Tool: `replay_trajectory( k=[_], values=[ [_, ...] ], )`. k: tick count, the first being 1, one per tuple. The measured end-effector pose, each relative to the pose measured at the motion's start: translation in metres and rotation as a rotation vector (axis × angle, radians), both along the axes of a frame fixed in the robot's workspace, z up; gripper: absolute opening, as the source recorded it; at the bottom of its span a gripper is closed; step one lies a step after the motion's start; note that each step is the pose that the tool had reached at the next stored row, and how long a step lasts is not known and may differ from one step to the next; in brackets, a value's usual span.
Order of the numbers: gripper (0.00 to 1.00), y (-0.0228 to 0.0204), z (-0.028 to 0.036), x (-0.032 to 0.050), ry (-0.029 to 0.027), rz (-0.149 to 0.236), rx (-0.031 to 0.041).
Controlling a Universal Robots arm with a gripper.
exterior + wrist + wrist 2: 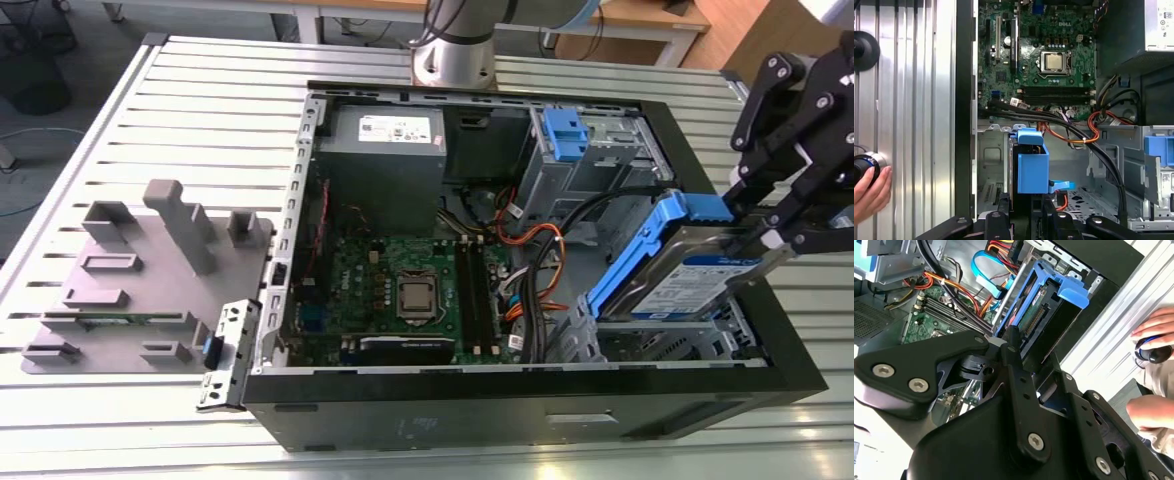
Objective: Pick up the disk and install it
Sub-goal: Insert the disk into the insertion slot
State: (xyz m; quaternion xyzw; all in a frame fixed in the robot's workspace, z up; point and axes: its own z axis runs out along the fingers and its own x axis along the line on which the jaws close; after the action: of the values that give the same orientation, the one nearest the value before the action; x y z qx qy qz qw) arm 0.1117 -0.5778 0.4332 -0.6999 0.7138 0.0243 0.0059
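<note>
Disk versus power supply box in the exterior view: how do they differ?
The disk is tilted, one end raised above the case in the pincer; the power supply box sits flat inside. The disk has a blue bracket and blue-white label; the box is bulkier, with a white sticker. Both are grey metal.

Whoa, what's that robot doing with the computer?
The robot arm's black tool is clamped on a flat silver metal hard drive with a blue plastic bracket. The drive hangs tilted, its lower end at the grey metal bay in a corner of the open black computer case, not lying flat. A person's hand is beside the case, by the ribbed metal table.
</note>
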Motion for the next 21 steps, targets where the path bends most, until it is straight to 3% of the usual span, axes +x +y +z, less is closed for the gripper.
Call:
replay_trajectory(
  k=[21],
  values=[
    [0.35,-0.0002,-0.0383,0.0,0.0,0.0,0.0001]
  ],
)
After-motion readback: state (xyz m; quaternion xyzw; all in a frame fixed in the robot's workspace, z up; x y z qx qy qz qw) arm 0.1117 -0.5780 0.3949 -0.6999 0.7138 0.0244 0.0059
